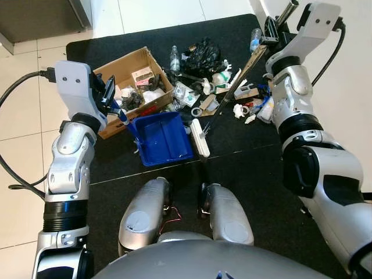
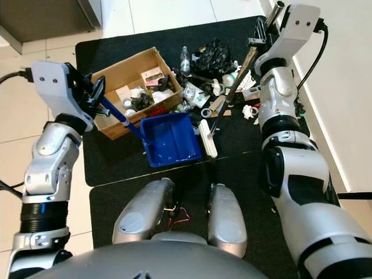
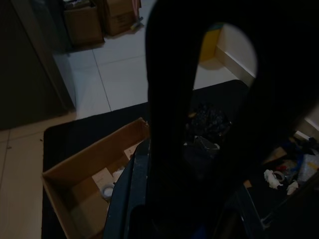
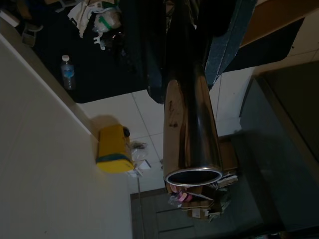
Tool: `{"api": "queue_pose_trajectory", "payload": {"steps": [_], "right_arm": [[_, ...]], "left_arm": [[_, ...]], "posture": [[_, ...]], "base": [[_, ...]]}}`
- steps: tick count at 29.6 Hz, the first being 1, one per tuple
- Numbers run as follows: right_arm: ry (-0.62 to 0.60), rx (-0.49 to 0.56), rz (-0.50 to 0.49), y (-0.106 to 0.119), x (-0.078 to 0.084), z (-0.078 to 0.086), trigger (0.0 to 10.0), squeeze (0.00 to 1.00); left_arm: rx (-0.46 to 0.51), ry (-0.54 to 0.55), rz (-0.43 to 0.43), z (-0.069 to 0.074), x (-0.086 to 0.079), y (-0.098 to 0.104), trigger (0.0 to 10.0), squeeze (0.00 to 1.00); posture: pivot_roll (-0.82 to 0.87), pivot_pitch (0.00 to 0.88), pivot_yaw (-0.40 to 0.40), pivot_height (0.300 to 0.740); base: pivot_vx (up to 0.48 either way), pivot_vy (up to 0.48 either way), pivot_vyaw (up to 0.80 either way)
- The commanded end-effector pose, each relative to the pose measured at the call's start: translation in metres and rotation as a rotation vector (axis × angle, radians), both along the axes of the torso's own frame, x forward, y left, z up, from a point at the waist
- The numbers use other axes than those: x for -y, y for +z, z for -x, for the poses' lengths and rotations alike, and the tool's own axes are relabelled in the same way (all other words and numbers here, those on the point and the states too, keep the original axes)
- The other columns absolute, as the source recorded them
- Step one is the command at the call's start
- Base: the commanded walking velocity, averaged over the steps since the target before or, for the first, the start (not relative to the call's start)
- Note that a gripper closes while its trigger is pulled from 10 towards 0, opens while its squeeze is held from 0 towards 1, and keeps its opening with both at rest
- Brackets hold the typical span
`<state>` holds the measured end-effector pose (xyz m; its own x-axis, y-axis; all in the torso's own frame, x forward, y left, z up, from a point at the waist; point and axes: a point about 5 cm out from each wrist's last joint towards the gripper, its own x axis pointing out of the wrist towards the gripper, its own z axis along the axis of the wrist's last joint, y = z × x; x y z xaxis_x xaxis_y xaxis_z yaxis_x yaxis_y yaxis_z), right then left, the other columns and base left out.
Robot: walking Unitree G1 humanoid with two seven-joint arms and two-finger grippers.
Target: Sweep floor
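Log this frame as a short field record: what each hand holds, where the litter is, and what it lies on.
left hand: shut on the blue dustpan handle
right hand: shut on the metal broom pole
broom head: white, on the mat beside the dustpan
litter: scattered beyond the dustpan, with a black bag
cardboard box: open, scraps inside
surface: black mat on pale tiles

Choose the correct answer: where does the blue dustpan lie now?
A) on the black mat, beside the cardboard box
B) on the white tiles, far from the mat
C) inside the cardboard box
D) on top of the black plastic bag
A: the blue dustpan rests on the black mat, right next to the open cardboard box; the left gripper holds its blue handle.
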<state>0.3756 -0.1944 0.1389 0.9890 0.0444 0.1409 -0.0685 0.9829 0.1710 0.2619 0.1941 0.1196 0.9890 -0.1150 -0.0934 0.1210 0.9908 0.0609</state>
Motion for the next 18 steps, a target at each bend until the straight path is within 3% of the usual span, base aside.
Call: {"api": "queue_pose_trajectory", "payload": {"steps": [1, 3, 18], "right_arm": [[-0.004, 0.020, -0.004, 0.0034, 0.0015, -0.0004, 10.0, 0.00], [-0.004, 0.021, -0.004, 0.0034, 0.0015, -0.0004, 10.0, 0.00], [0.007, 0.021, -0.001, 0.0031, 0.0010, -0.0001, 10.0, 0.00]], "left_arm": [[0.032, 0.001, -0.022, -0.0012, 0.0004, 0.0057, 10.0, 0.00], [0.034, -0.002, -0.013, -0.0010, 0.0009, 0.0058, 10.0, 0.00], [-0.002, 0.019, -0.024, 0.0031, -0.0028, -0.0012, 10.0, 0.00]], "posture": [[0.25, 0.086, -0.017, 0.740], [0.25, 0.086, -0.017, 0.740], [0.25, 0.084, -0.022, 0.740]], "base": [[0.000, -0.446, 0.00], [0.000, -0.446, 0.00], [0.000, 0.000, 0.00]]}}
